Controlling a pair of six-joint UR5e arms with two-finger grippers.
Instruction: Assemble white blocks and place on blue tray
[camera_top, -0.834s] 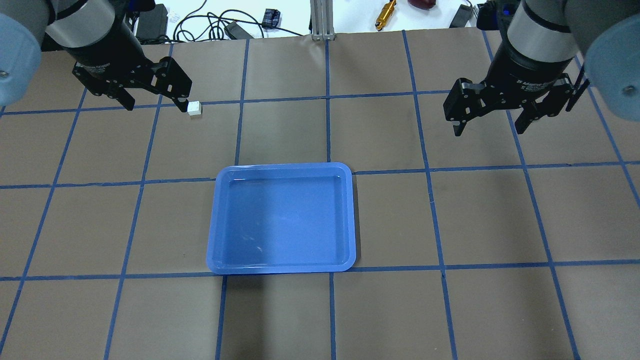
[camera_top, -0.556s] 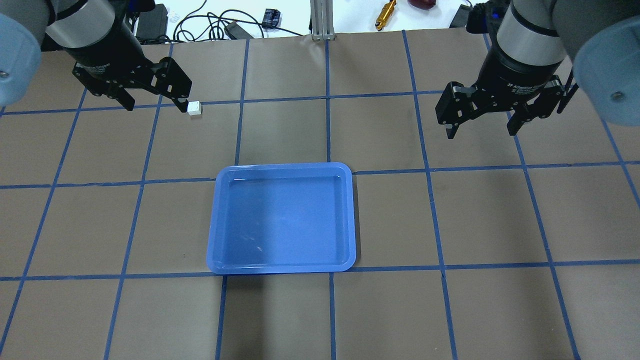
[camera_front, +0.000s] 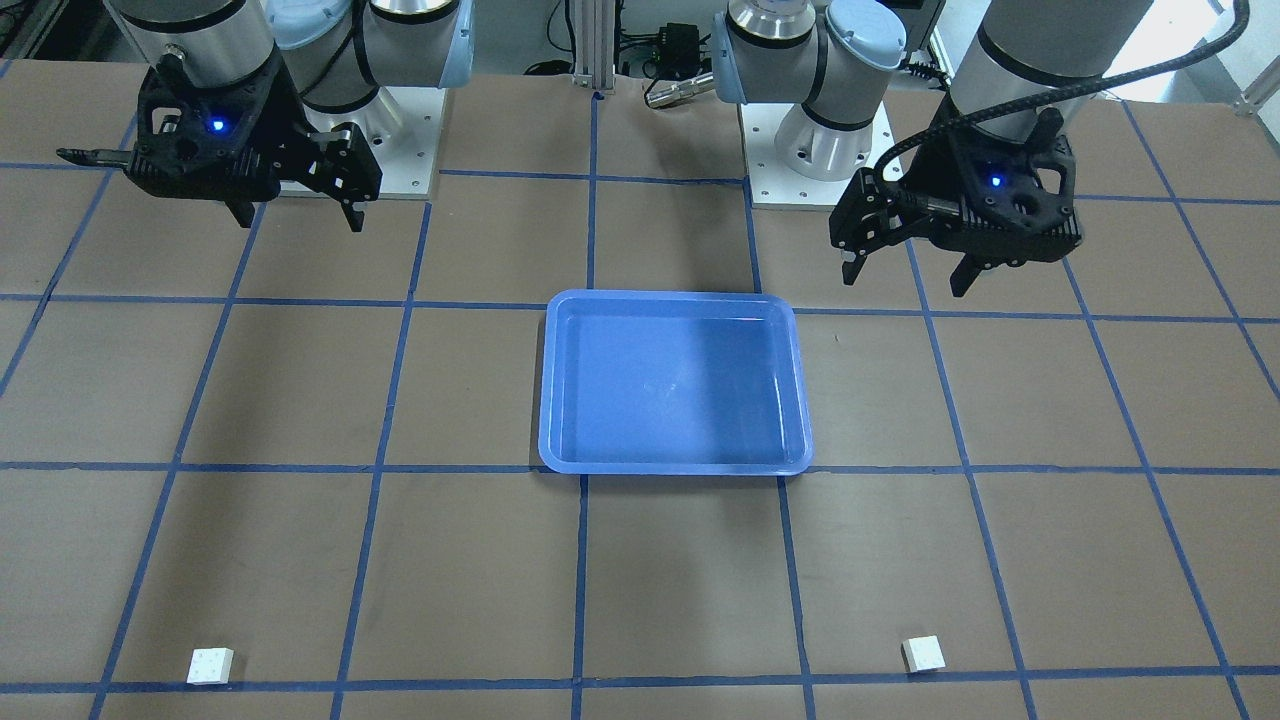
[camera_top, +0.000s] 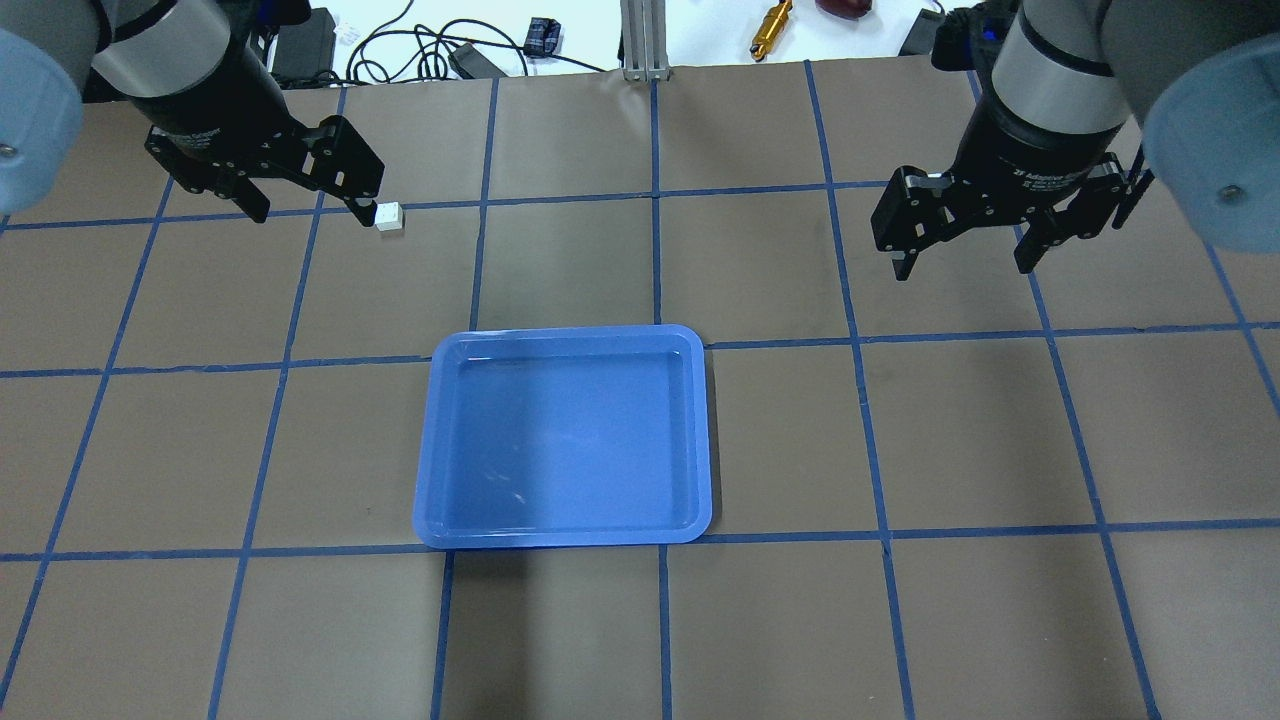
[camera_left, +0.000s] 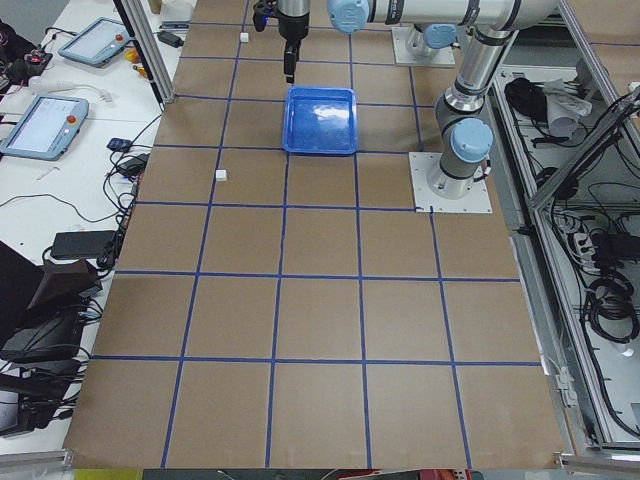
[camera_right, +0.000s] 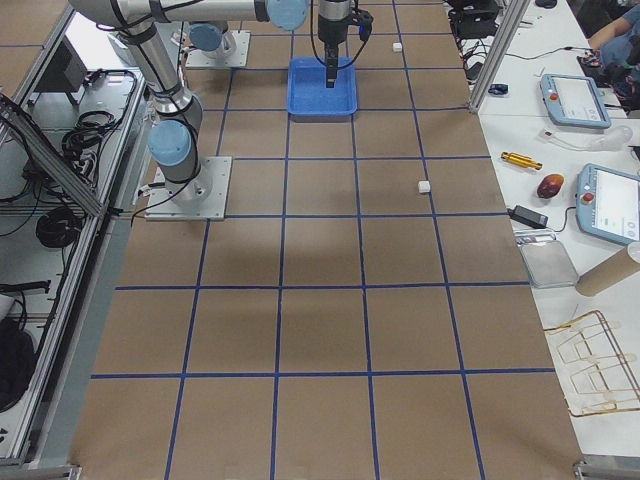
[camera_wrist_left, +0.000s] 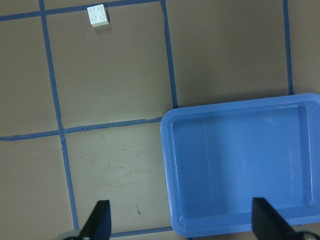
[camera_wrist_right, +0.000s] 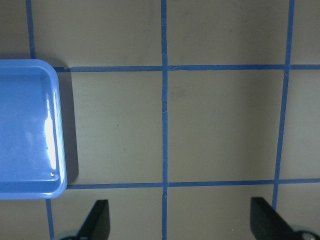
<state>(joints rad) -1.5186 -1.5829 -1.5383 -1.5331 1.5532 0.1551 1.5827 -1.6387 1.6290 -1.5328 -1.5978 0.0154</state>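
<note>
Overhead exterior: both hands (camera_top: 310, 213) (camera_top: 965, 268) wide, empty

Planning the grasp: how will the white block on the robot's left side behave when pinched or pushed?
The white block looks like rigid moulded plastic, so it likely won't flex. Tiny beside the blue tray, it's probably light and may skid if nudged. Squat and flat-sided, it shouldn't roll or tip.

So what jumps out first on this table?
The glossy blue tray, empty, in the middle of the table. A black claw hangs open on each side of it: the left claw and the right claw. Two tiny white blocks lie far apart, one out beyond each claw.
</note>
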